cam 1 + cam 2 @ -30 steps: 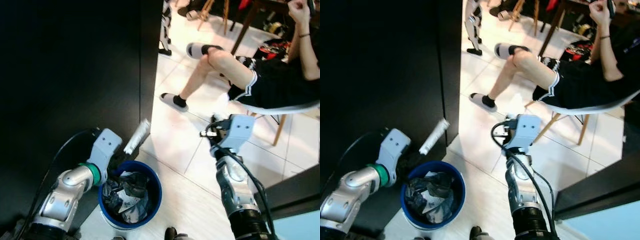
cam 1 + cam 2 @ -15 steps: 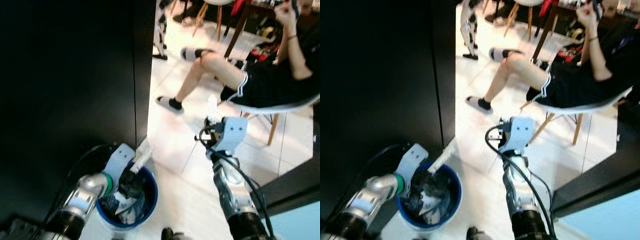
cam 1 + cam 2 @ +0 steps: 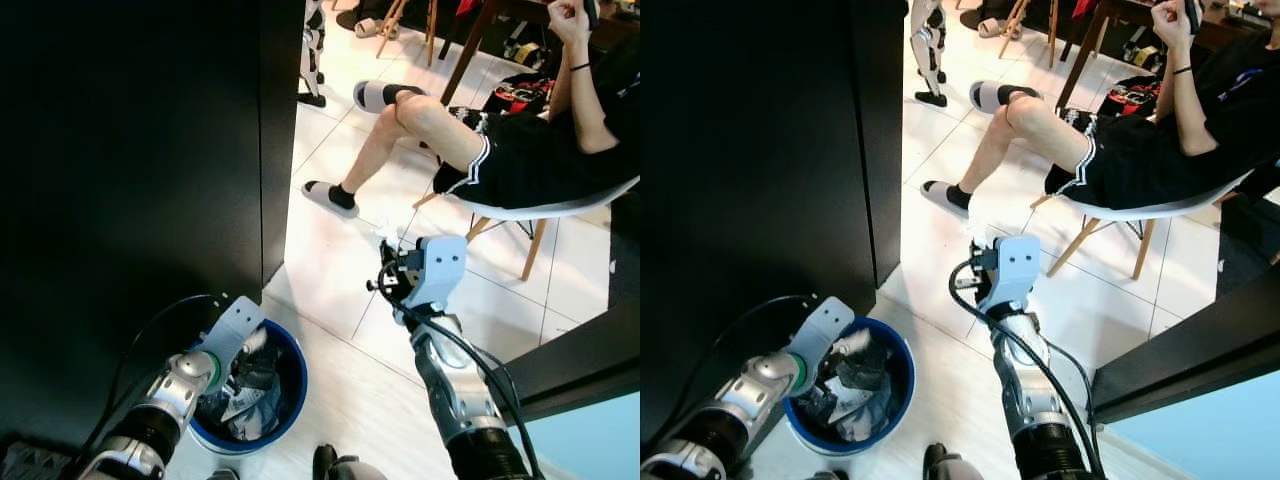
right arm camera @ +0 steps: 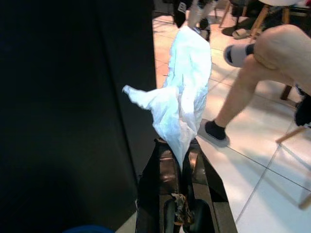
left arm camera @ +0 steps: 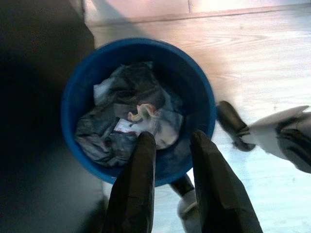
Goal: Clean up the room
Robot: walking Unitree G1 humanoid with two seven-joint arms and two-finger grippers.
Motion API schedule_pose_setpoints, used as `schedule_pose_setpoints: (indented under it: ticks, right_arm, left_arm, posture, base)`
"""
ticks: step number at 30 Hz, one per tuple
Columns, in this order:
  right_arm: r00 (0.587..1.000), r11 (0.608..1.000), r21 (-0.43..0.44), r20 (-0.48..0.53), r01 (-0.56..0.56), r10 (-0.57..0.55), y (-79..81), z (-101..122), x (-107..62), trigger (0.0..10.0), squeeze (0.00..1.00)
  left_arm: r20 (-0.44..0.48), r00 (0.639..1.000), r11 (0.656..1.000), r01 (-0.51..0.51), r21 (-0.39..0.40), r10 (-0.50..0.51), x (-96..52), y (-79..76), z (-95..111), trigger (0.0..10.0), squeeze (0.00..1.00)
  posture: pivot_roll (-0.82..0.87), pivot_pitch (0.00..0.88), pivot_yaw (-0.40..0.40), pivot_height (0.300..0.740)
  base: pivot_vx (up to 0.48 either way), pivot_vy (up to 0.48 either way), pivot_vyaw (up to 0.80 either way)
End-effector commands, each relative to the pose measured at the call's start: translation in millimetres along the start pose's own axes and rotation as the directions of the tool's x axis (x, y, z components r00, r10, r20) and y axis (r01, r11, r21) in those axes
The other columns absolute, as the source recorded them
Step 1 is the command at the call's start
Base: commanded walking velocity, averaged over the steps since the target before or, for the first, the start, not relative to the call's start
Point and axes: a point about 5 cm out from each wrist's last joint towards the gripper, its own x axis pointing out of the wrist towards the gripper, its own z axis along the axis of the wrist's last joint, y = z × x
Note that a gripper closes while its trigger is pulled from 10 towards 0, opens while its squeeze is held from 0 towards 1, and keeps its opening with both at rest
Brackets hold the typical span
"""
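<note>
left gripper (image 5: pixel 167 145) released, empty, over round blue plastic bin (image 3: pixel 290 370) lower left. right gripper (image 4: pixel 181 145) clenched on crumpled white tissue (image 4: pixel 182 92), mid-frame, well apart from bin; grip looks thin, probably drops it early onto tile.

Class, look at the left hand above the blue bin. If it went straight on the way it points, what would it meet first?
Probably the crumpled dark trash piled inside the blue bin; the left hand points down into its mouth with nothing between.
</note>
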Motion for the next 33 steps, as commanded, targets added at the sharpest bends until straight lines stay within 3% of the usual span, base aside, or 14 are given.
schedule_pose_setpoints:
  ticks: [1, 5, 10, 11, 14, 16, 17, 20, 21, 24, 25, 26, 27, 33]
  right_arm:
    - [0.994, 0.995, 0.043, -0.053, -0.089, 0.091, 10.8, -9, -0.4, 10.0, 0.0]
    - [0.931, 0.938, 0.089, -0.121, -0.335, 0.344, 45.6, -19, 6.7, 10.0, 0.0]
    - [0.873, 0.893, 0.139, -0.191, -0.427, 0.448, 62.7, -33, 11.9, 10.0, 0.0]
    - [0.843, 0.883, 0.145, -0.263, -0.446, 0.469, 72.9, -46, 14.1, 10.0, 0.0]
    - [0.832, 0.88, 0.143, -0.288, -0.453, 0.475, 76.1, -51, 14.1, 10.0, 0.0]
    - [0.827, 0.883, 0.143, -0.309, -0.448, 0.47, 80.0, -54, 14.5, 10.0, 0.0]
    - [0.82, 0.888, 0.123, -0.345, -0.443, 0.457, 85.3, -59, 14.5, 10.0, 0.0]
    - [0.814, 0.891, 0.107, -0.37, -0.441, 0.447, 88.9, -62, 14.2, 10.0, 0.0]
    - [0.81, 0.9, 0.073, -0.41, -0.429, 0.419, 90.0, -67, 13.0, 10.0, 0.0]
    - [0.811, 0.912, 0.047, -0.44, -0.407, 0.384, 88.0, -72, 11.8, 10.0, 0.0]
    - [0.818, 0.925, 0.04, -0.454, -0.378, 0.354, 85.2, -76, 10.1, 10.0, 0.46]
    - [0.818, 0.925, 0.04, -0.454, -0.378, 0.354, 85.2, -76, 10.1, 10.0, 0.46]
    - [0.82, 0.932, 0.063, -0.456, -0.357, 0.346, 84.8, -78, 8.6, 10.0, 1.0]
    - [0.801, 0.924, 0.075, -0.476, -0.374, 0.363, 92.6, -82, 6.9, 10.0, 1.0]
  left_arm:
    - [-0.002, 1.0, 0.999, -0.009, -0.03, 0.009, -0.2, -2.1, -9, 10.0, 0.0]
    - [0.057, 0.987, 0.989, -0.149, 0.01, 0.148, -5.3, 13.1, -6, 10.0, 0.0]
    - [0.149, 0.96, 0.971, -0.238, -0.014, 0.237, -16.4, 22.8, 0, 10.0, 0.0]
    - [0.256, 0.904, 0.94, -0.328, -0.097, 0.342, -41.2, 32.2, 9, 10.0, 0.0]
    - [0.291, 0.876, 0.923, -0.364, -0.128, 0.386, -53.0, 35.7, 11, 10.0, 0.0]
    - [0.309, 0.872, 0.925, -0.348, -0.155, 0.38, -67.2, 31.1, 5, 10.0, 0.0]
    - [0.332, 0.868, 0.928, -0.327, -0.178, 0.369, -88.4, 23.5, -3, 10.0, 0.0]
    - [0.348, 0.865, 0.931, -0.313, -0.19, 0.362, -104.9, 17.9, -8, 10.0, 0.0]
    - [0.353, 0.859, 0.926, -0.309, -0.218, 0.369, -123.3, 11.9, -13, 10.0, 0.0]
    - [0.352, 0.858, 0.922, -0.307, -0.235, 0.375, -136.4, 7.2, -17, 10.0, 0.0]
    - [0.345, 0.859, 0.919, -0.305, -0.249, 0.378, -146.2, 3.4, -23, 10.0, 0.0]
    - [0.345, 0.859, 0.919, -0.305, -0.249, 0.378, -146.2, 3.4, -23, 10.0, 0.0]
    - [0.325, 0.866, 0.917, -0.308, -0.254, 0.381, -152.8, 1.0, -30, 10.0, 0.0]
    - [0.279, 0.873, 0.908, -0.335, -0.251, 0.4, -163.2, 2.5, -34, 10.0, 0.0]
  posture:
    - [0.09, 0.202, -0.061, 0.74]
    - [0.13, 0.21, -0.078, 0.74]
    - [0.16, 0.215, -0.087, 0.74]
    - [0.2, 0.221, -0.093, 0.74]
    - [0.2, 0.221, -0.093, 0.74]
    - [0.25, 0.232, -0.107, 0.74]
    - [0.3, 0.254, -0.133, 0.74]
    - [0.3, 0.254, -0.133, 0.74]
    - [0.34, 0.275, -0.148, 0.74]
    - [0.35, 0.279, -0.15, 0.74]
    - [0.38, 0.288, -0.15, 0.74]
    - [0.38, 0.288, -0.15, 0.74]
    - [0.38, 0.295, -0.15, 0.74]
    - [0.4, 0.306, -0.143, 0.74]
  base:
    - [0.0, 0.0, 0.0]
    - [0.0, 0.0, 0.0]
    - [0.0, 0.0, 0.0]
    - [0.0, 0.0, 0.0]
    - [0.0, 0.0, 0.0]
    - [0.0, 0.0, 0.0]
    - [0.0, 0.0, 0.0]
    - [0.0, 0.0, 0.0]
    - [0.0, 0.0, 0.0]
    - [0.0, 0.0, 0.0]
    - [0.0, 0.0, 0.0]
    - [0.0, 0.0, 0.0]
    - [0.0, 0.0, 0.0]
    - [0.0, 0.0, 0.0]
